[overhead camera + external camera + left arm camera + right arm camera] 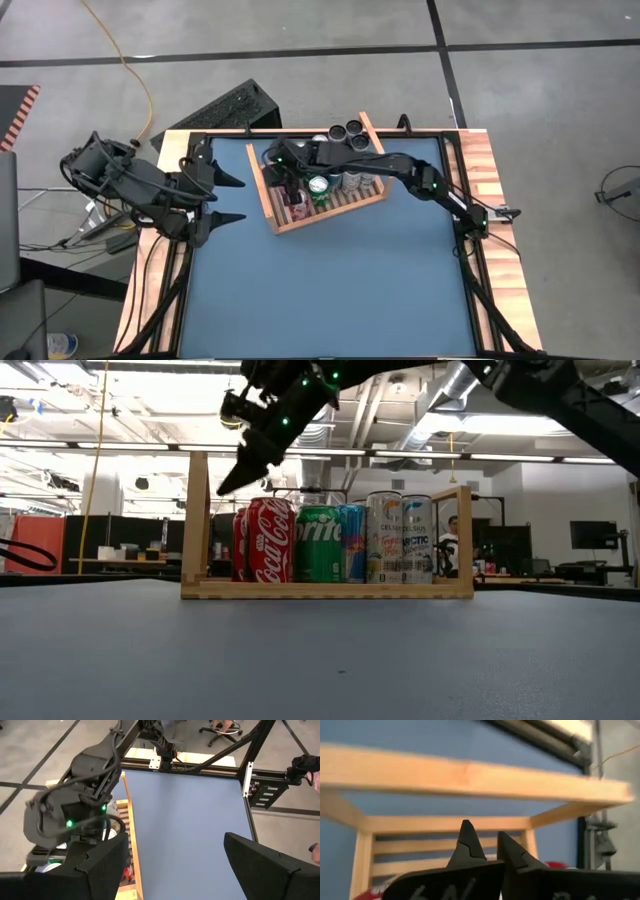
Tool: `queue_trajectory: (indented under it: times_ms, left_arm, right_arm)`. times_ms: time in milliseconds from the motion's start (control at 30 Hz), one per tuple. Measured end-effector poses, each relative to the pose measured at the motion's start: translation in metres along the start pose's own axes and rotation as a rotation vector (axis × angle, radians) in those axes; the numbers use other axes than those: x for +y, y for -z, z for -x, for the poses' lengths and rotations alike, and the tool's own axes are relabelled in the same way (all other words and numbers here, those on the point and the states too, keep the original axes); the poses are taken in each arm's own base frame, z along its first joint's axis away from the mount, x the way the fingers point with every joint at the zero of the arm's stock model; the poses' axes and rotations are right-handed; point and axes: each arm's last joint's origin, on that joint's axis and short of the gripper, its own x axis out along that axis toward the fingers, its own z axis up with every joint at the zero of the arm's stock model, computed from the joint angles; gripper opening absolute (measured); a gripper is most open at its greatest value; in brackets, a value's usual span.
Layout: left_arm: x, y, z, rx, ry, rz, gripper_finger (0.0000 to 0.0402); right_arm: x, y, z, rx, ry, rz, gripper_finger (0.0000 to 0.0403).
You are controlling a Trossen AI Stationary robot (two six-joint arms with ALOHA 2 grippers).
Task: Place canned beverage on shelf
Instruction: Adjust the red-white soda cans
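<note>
Right gripper (225, 487): fingers together, empty, hanging above Coca-Cola can (271, 540).
Cans: standing inside wooden shelf (282, 222).
Left gripper (236, 199): fingers apart, waiting beside shelf.
Risk: descending fingertips could be knocking the can over.

An open industrial lab: exposed ceiling ducts (440, 390), strip lights, concrete floor (300, 25), monitors (590, 535).

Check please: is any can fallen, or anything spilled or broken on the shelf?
Nothing stands out. The cans stand upright in the shelf, with no spill on the table. The right gripper hangs above them, fingers shut and empty.
</note>
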Motion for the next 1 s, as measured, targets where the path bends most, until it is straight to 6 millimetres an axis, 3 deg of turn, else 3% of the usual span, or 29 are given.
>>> queue_trajectory:
  times_ms: [167, 1000]
  left_arm:
    - [0.000, 0.000, 0.000, 0.000, 0.000, 0.000, 0.0316]
    - [0.000, 0.000, 0.000, 0.002, 0.007, -0.010, 0.0316]
  right_arm:
    - [-0.001, 0.013, -0.013, 0.061, -0.024, -0.015, 0.0000]
    - [0.002, 0.018, -0.007, 0.159, -0.023, -0.012, 0.0000]
